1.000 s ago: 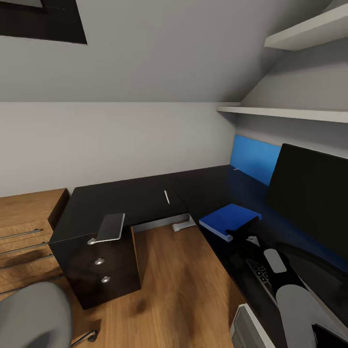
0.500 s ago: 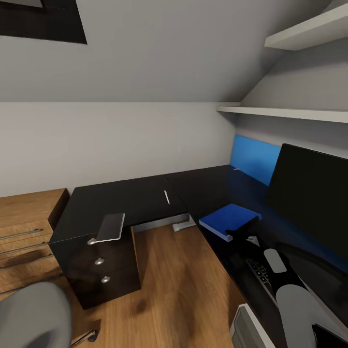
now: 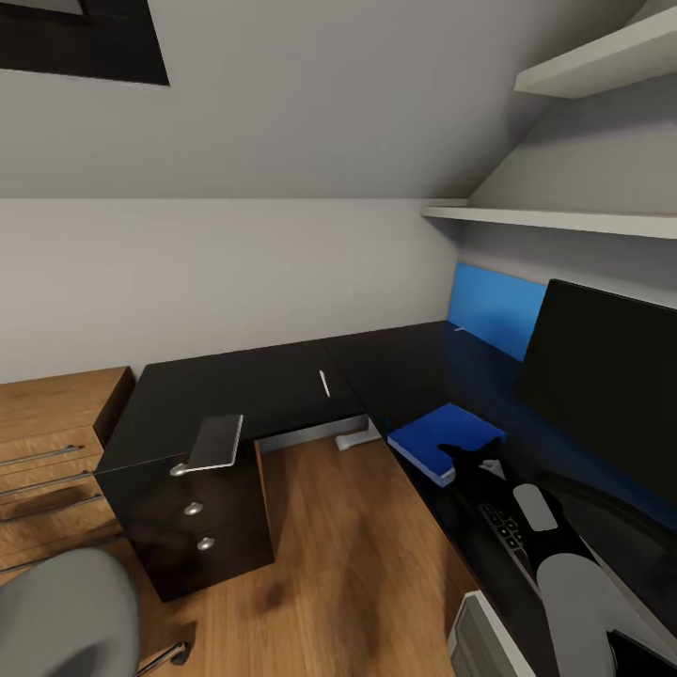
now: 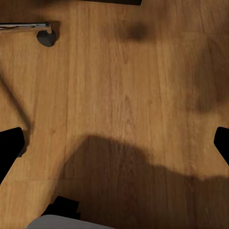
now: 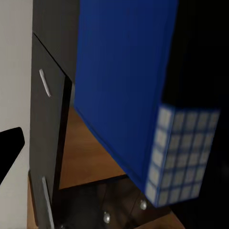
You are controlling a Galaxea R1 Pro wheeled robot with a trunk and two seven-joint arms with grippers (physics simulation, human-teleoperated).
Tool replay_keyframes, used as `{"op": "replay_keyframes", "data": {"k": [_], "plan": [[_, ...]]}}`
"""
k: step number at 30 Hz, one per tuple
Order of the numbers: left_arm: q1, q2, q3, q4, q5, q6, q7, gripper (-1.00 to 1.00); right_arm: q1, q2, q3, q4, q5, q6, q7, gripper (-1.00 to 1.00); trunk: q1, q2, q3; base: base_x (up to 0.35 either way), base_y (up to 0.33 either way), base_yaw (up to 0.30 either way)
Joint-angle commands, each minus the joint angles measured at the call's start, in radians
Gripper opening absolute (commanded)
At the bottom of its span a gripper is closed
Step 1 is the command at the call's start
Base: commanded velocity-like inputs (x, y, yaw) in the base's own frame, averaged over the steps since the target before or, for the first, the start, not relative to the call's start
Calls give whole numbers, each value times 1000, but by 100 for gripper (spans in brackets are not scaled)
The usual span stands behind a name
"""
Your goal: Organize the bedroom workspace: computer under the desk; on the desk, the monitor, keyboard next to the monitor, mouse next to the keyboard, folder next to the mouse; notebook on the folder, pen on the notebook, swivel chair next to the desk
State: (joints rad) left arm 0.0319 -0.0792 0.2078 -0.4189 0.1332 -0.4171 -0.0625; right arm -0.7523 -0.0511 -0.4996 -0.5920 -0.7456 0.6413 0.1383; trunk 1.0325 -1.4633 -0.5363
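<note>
The blue folder (image 3: 442,434) lies flat on the black desk (image 3: 254,385), in front of the monitor (image 3: 602,385). My right gripper (image 3: 470,461) stands open just behind the folder's near edge; in the right wrist view one fingertip (image 5: 9,148) is clear of the folder (image 5: 124,86). The keyboard (image 3: 503,531) is partly under my right arm. A thin white pen (image 3: 324,383) and a flat grey notebook (image 3: 214,442) rest on the desk's other wing. The computer (image 3: 480,639) stands low beside the desk. The swivel chair (image 3: 56,611) is at lower left. My left gripper (image 4: 114,145) hangs open over the floor. The mouse is hidden.
A light-wood cabinet (image 3: 56,423) stands left of the desk. Black drawers (image 3: 193,527) sit under the desk's left end. White shelves (image 3: 564,221) and a blue wall panel (image 3: 494,306) are above the desk. A chair leg with its castor (image 4: 46,38) lies on the wood floor (image 3: 338,564).
The folder has dropped from a slightly raised tilt to lie flat on the desk, a little nearer. The right gripper has let go of it. The camera has not moved.
</note>
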Motion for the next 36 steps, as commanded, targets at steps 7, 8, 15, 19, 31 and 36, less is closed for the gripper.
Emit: {"op": "replay_keyframes", "data": {"k": [7,8,15,19,31,36], "plan": [[0,-1,2,-1,9,0,-7,100,-1,-1,-5,0,3,6,4,100,0,0,-1,0,0,0],[0,-1,2,-1,9,0,-7,100,-1,-1,-5,0,3,6,4,100,0,0,-1,0,0,0],[0,-1,2,-1,10,0,-8,100,-1,-1,-5,-1,3,6,4,100,-4,7,2,0,0,0],[0,4,3,-1,11,0,-12,100,-1,-1,-5,-2,3,6,4,100,-19,35,15,0,0,0],[0,7,4,-1,11,0,-13,100,-1,-1,-5,-2,3,6,4,100,-65,119,52,0,0,0],[0,6,4,-1,11,0,-12,100,-1,-1,-5,-5,4,6,4,100,-65,119,52,0,0,0]]}}
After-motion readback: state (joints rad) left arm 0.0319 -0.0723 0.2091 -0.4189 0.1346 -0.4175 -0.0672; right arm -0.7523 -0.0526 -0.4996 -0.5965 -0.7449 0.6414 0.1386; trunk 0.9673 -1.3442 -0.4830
